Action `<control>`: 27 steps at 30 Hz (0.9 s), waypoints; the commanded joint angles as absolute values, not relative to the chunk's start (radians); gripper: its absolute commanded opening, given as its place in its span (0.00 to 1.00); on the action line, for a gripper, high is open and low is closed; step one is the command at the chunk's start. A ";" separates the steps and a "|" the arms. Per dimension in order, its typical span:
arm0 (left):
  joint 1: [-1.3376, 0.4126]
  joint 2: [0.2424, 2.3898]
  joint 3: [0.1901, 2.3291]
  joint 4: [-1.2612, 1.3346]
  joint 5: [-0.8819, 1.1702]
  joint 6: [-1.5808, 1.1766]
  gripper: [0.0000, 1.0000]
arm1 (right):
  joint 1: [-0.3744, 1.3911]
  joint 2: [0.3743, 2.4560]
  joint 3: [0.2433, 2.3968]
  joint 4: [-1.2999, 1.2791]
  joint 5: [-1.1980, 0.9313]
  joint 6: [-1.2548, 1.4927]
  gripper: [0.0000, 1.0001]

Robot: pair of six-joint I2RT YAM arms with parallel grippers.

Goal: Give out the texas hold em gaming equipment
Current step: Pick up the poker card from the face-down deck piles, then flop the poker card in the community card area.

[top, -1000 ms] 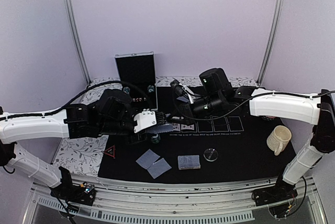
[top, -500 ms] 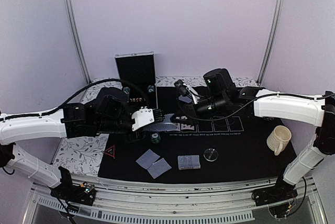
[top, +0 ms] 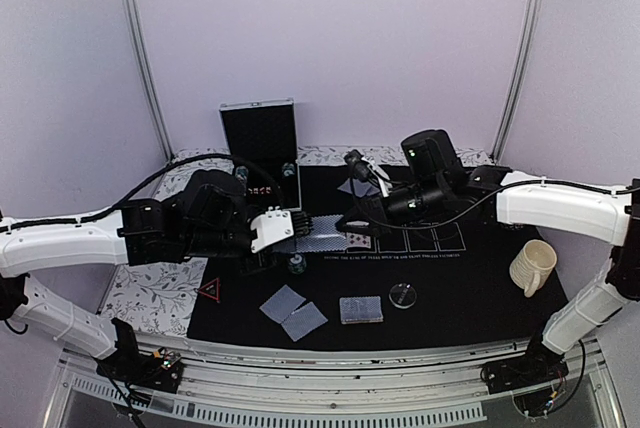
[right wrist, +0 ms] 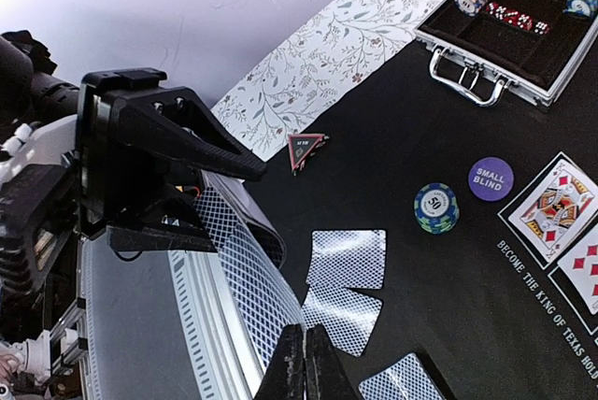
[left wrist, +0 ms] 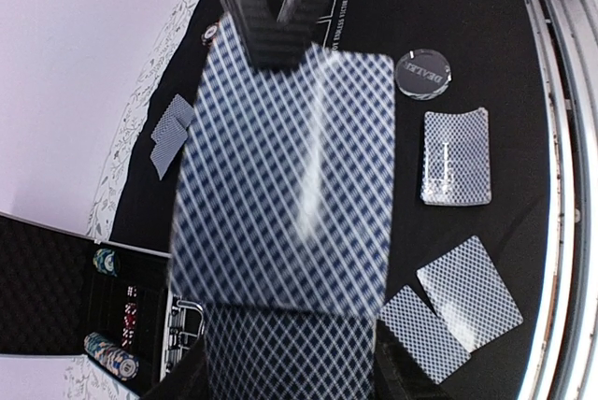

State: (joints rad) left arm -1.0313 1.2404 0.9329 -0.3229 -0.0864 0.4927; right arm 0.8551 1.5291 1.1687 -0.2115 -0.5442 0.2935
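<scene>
My left gripper point(top: 288, 227) point(left wrist: 290, 367) is shut on a deck of grey-blue backed cards point(left wrist: 290, 349) above the black mat's left part. My right gripper point(top: 352, 226) point(right wrist: 305, 353) is shut on the edge of the top card point(left wrist: 290, 180) point(right wrist: 245, 274), which is partly slid off the deck. Two cards point(top: 292, 312) point(right wrist: 348, 258) lie face down near the mat's front. A second stack of cards point(top: 361, 309) point(left wrist: 455, 156) and a clear disc point(top: 403, 295) point(left wrist: 422, 74) lie to their right. A red triangle marker point(top: 210, 290) point(right wrist: 306, 148) sits front left, and a green-blue chip stack point(top: 297, 264) point(right wrist: 436, 207) sits under the grippers.
An open case point(top: 260, 143) point(right wrist: 505, 40) with chips stands at the back left. Face-up cards point(right wrist: 553, 204) lie on the mat's printed rectangles, beside a purple small-blind disc point(right wrist: 491, 178). Two more face-down cards point(left wrist: 170, 134) lie at the far side. A cream mug point(top: 532, 266) stands at the right.
My right gripper has moved right, away from the left gripper, drawing the top card off the deck. The left gripper has barely moved.
</scene>
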 commanded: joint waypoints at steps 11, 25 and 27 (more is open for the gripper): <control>-0.986 1.220 0.916 -0.305 -0.087 0.437 0.46 | 0.756 1.325 1.146 -0.286 -0.451 0.249 0.02; -0.955 1.139 0.859 -0.298 -0.107 0.393 0.46 | 0.723 1.625 1.330 -0.586 0.515 -0.167 0.02; -0.952 1.121 0.848 -0.299 -0.110 0.392 0.46 | 0.724 1.690 1.350 -0.557 0.584 -0.266 0.02</control>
